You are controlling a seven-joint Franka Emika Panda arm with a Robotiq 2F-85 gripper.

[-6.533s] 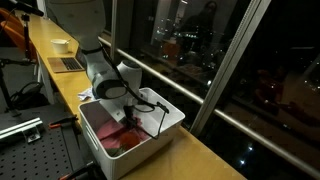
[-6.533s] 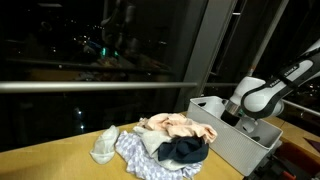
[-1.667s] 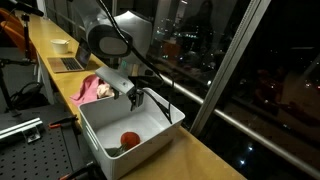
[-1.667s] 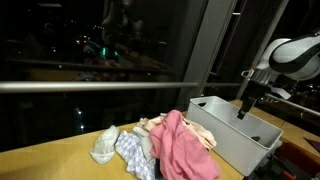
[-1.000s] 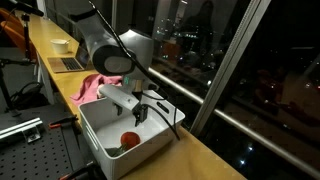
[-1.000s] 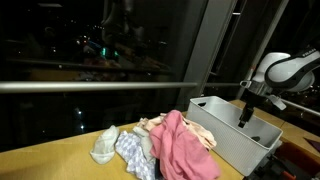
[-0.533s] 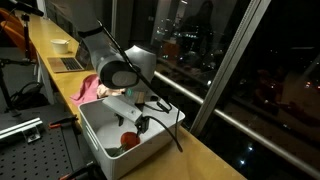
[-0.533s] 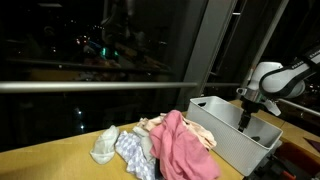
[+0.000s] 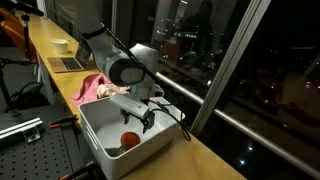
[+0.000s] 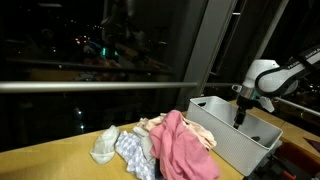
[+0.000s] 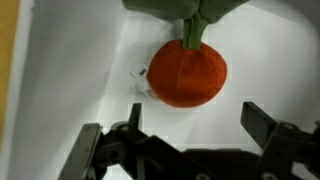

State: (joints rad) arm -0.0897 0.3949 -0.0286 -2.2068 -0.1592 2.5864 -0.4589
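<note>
- Exterior views both show the wooden bench (image 9: 205, 152) (image 10: 60, 160) running along a dark window.
- The white bin (image 9: 100, 150) (image 10: 225, 145) stands on it.
- A pink garment (image 9: 95, 88) (image 10: 180, 150) lies on the clothes pile just beside the bin.
- A round red soft toy (image 11: 185, 72) lies on the bin floor. The jaws are spread wide just above it, not touching it.

Counted one white rectangular plastic bin (image 9: 100, 150).
Inside it lay one red-orange round soft toy with green stem (image 11: 187, 73).
Cloth pieces showed four in pile left of bin in an exterior view:
- one pink cloth (image 10: 180, 150)
- one blue-white patterned cloth (image 10: 130, 155)
- one pale whitish cloth (image 10: 103, 148)
- one peach cloth (image 10: 203, 129)

More under pile could not be told.
Far along counter stood one open laptop (image 9: 68, 64) and one white bowl (image 9: 60, 45).
One black gripper (image 11: 195, 120) had two fingers.
</note>
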